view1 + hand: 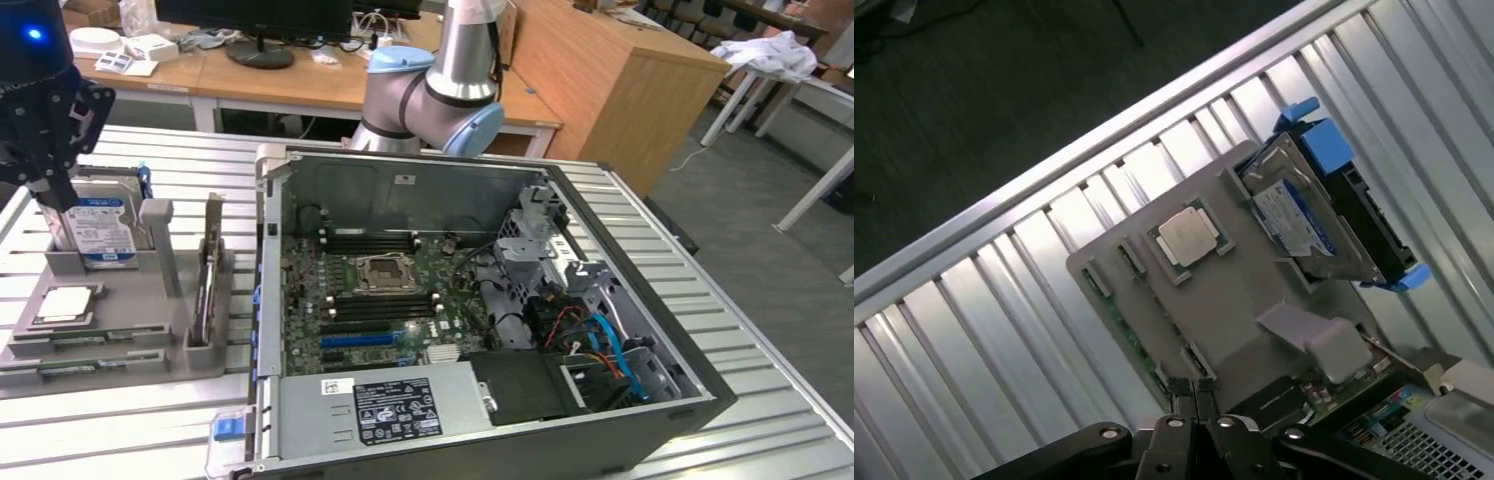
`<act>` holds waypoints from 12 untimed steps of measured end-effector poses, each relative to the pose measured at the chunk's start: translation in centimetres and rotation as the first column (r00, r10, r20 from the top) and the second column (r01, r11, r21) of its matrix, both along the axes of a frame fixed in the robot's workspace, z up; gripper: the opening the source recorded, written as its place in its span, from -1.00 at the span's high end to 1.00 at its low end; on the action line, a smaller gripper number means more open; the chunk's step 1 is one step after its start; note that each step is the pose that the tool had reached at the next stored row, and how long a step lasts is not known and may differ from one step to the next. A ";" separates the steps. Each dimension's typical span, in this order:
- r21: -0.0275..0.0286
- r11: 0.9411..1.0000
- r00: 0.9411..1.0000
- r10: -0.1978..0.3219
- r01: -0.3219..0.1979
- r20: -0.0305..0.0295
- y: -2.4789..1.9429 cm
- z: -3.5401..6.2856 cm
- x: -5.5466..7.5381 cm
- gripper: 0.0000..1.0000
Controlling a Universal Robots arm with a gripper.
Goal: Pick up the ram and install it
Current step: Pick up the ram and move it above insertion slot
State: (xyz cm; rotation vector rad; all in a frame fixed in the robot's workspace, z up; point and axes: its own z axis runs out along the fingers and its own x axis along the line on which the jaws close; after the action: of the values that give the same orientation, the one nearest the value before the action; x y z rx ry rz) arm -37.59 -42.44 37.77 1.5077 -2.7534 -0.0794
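1. The end effector [59, 200] runs off the exterior view's left and top edges, and its tip covers part of the hard drive [107, 228].
2. The hard drive's lower part is sunk out of sight in the grey holder [134, 322].
3. The ram [83, 344] sits low in a holder slot; its chips are too small to tell.
4. The robot arm [457, 70] is cut off at the top edge, and its base is hidden behind the computer case [400, 185].
5. In the wrist view the end effector's body is cut off by the picture's edge.

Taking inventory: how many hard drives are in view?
1: the hard drive stands upright in the grey tray, at the exterior view's left. Others may hide inside the case.
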 end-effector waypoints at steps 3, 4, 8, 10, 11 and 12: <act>0.000 0.999 0.999 0.054 -0.054 0.000 0.00 -0.04 0.0 0.79; 0.000 0.997 0.997 0.072 -0.072 0.000 0.00 -0.05 0.0 0.79; 0.000 0.989 0.989 0.145 -0.145 0.000 0.00 -0.11 0.0 0.79; 0.000 0.984 0.984 0.181 -0.181 0.000 0.00 -0.14 0.0 0.79; 0.000 0.980 0.980 0.199 -0.199 0.000 0.00 -0.16 0.0 0.79; 0.000 0.976 0.976 0.216 -0.216 0.000 0.00 -0.17 0.0 0.79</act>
State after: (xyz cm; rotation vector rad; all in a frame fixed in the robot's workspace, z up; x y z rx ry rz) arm -37.59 -42.44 37.60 1.7952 -2.5686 -0.0785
